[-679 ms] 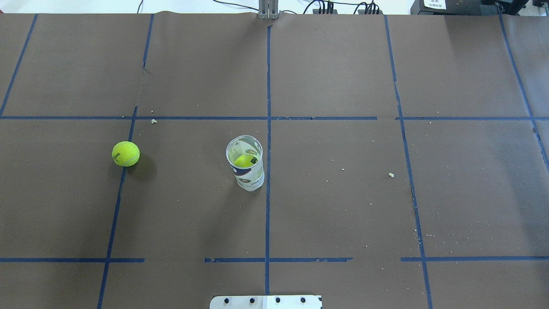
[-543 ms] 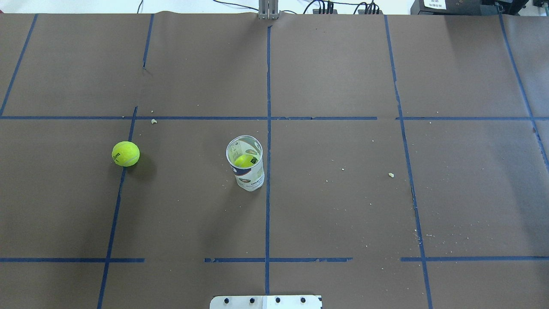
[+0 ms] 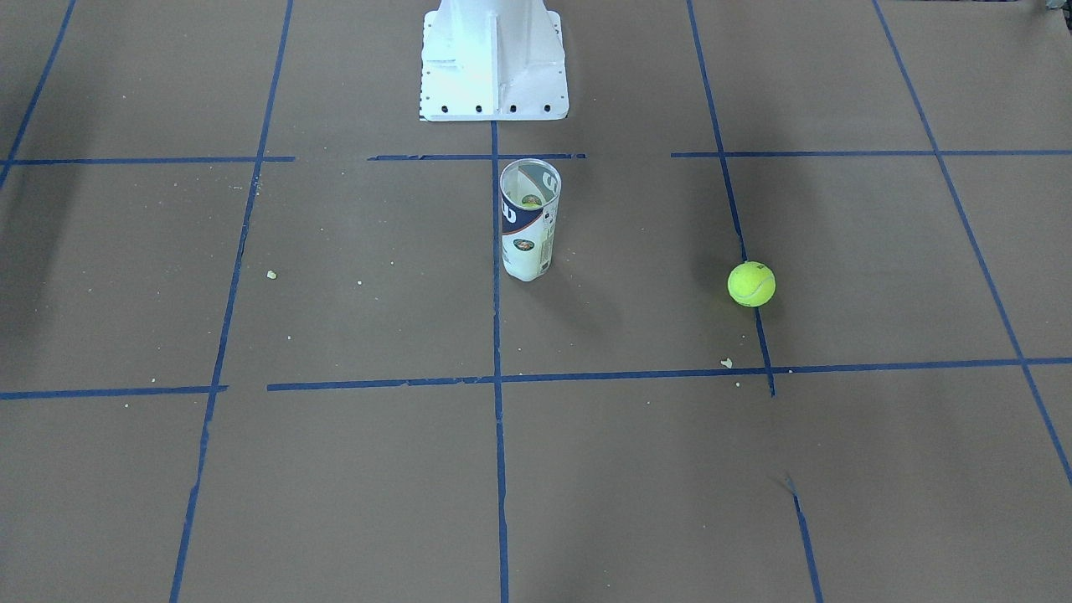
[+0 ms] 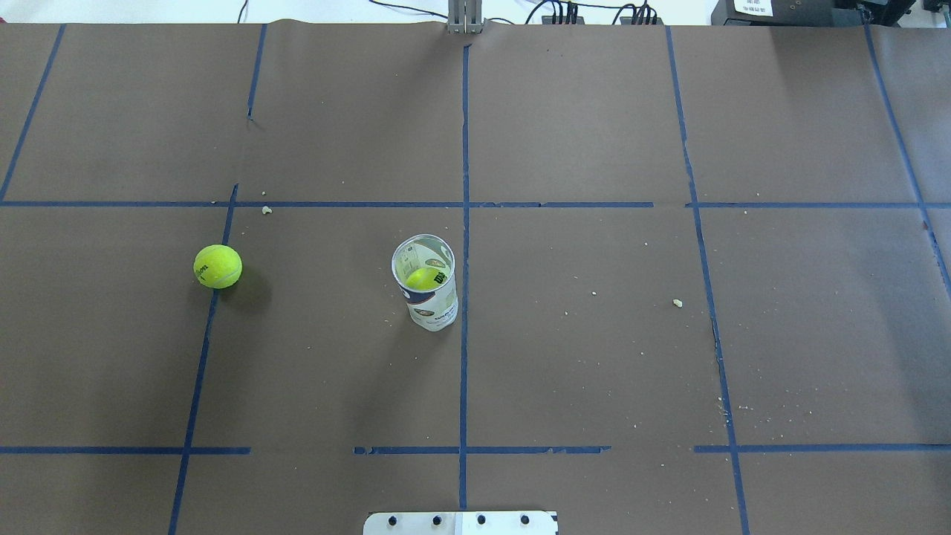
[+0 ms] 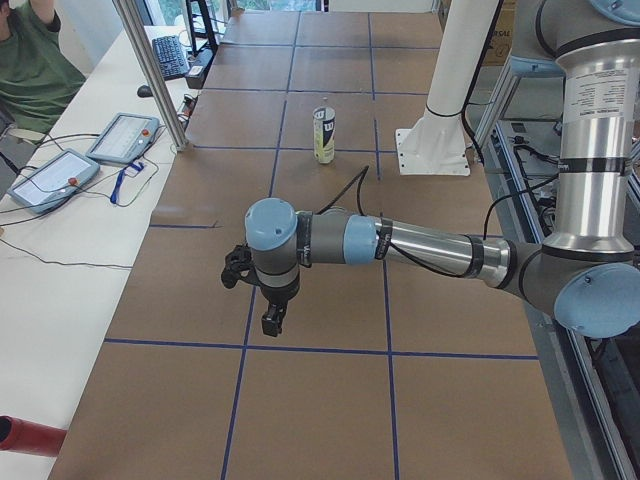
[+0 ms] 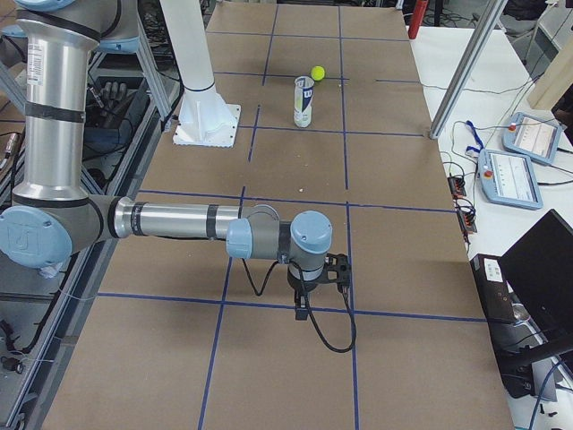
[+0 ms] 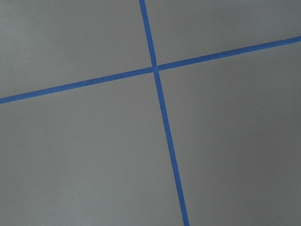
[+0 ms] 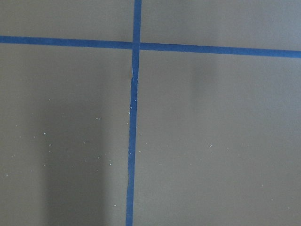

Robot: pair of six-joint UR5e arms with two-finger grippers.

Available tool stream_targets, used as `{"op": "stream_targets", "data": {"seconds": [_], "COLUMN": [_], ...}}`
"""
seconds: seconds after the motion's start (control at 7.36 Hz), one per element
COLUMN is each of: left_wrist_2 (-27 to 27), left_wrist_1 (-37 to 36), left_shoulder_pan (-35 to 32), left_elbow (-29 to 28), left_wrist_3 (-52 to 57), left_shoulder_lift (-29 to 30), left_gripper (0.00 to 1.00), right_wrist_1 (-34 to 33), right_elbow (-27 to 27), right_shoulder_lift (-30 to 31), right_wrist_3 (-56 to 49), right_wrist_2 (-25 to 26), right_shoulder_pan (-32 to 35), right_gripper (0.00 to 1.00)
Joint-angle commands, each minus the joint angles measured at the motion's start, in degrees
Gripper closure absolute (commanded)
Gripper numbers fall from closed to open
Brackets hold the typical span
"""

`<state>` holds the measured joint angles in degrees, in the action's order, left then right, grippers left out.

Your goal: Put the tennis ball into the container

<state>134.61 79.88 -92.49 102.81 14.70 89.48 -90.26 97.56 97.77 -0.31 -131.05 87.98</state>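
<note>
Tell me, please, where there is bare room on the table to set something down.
Bare brown paper lies between the loose fuzzy yellow-green tennis ball and the clear labelled plastic tube. Beyond the tube, the robot's right half holds only crumbs. Nowhere is crowded.

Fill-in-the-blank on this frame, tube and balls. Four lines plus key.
The clear plastic cylindrical tube stands ____ on the brown paper-covered table.
The loose fuzzy yellow-green tennis ball rests on a ____ tape line.
The tube holds ____ other yellow-green ball.
In the overhead view, the loose ball lies to the tube's ____.
Missing words: upright; blue; one; left.
</note>
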Motion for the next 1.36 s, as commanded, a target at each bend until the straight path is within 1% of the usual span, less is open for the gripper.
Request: {"op": "stream_targets", "data": {"seconds": [0.0,0.14,0.27,0.41,0.54,0.68,0.95,1.09,1.22], "left_wrist_2": [0.0,0.6,0.6,0.5,0.5,0.0,-0.1,-3.2,-8.5], "left_wrist_1": [0.3,0.9,1.3,4.2,6.4,11.0,22.5,28.8,33.5], "left_shoulder_pan": [0.0,0.0,0.0,1.6,5.4,9.1,15.5,20.3,25.9], "left_elbow": [-0.7,-1.0,0.4,2.2,2.8,2.8,3.0,4.6,4.7], "left_wrist_3": [-0.3,-0.2,-2.7,-6.7,-14.7,-22.3,-38.0,-47.9,-55.3], "left_shoulder_lift": [5.5,6.1,6.3,6.9,6.9,6.8,5.6,4.3,3.4], "left_gripper": [0.00,0.00,0.00,0.00,0.00,0.00,0.00,0.00,0.00], "right_wrist_1": [0.0,0.0,0.0,0.0,0.0,0.0,0.0,0.0,0.0], "right_elbow": [0.0,0.0,0.0,0.0,0.0,0.0,0.0,0.0,0.0], "right_shoulder_lift": [0.0,0.1,0.1,0.1,0.1,0.1,0.1,0.0,0.0], "right_wrist_3": [0.0,0.0,0.0,0.1,0.0,0.0,0.0,0.0,0.0], "right_wrist_2": [0.0,0.0,0.0,0.0,0.0,0.0,0.0,-0.1,0.0], "right_shoulder_pan": [0.0,0.0,0.0,0.0,0.0,0.0,0.0,0.0,0.0], "right_gripper": [0.00,0.00,0.00,0.00,0.00,0.00,0.00,0.00,0.00]}}
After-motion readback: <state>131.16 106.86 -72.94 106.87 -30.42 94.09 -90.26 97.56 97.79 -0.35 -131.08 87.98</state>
